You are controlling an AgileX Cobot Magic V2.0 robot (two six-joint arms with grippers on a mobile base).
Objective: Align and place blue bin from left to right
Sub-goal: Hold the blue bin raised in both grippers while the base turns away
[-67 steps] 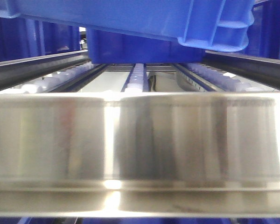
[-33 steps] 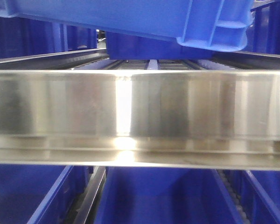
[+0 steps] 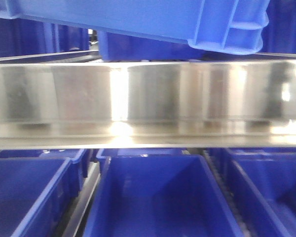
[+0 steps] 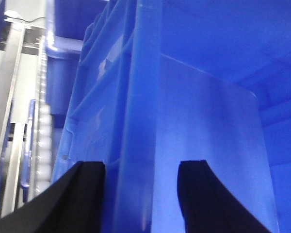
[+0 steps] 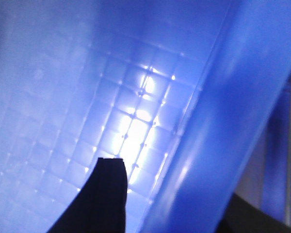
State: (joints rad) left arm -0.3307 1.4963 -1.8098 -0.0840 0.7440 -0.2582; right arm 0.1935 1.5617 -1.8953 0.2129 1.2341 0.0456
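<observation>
The blue bin (image 3: pixel 138 15) hangs across the top of the front view, its ribbed right corner (image 3: pixel 237 29) just above a steel rail. In the left wrist view my left gripper (image 4: pixel 141 167) straddles the bin's thick wall (image 4: pixel 136 97), one black finger (image 4: pixel 82 199) outside and one (image 4: pixel 208 204) inside, shut on it. In the right wrist view my right gripper (image 5: pixel 177 184) grips the opposite wall (image 5: pixel 218 121). One finger (image 5: pixel 106 199) is over the bin's gridded floor (image 5: pixel 63 73); the other shows as a dark edge (image 5: pixel 252 213) behind the wall.
A shiny steel rail (image 3: pixel 148 103) crosses the whole front view. Below it stand three open blue bins side by side (image 3: pixel 24 192) (image 3: pixel 158 197) (image 3: pixel 271 187). Another blue bin (image 3: pixel 138 49) sits behind the rail on the upper level. A roller track (image 4: pixel 41 126) runs beside the held bin.
In the front view the steel rail has climbed from the bottom to the middle of the frame. The roller lanes behind it have dropped from sight and the lower bins have appeared. The held bin stays at the top.
</observation>
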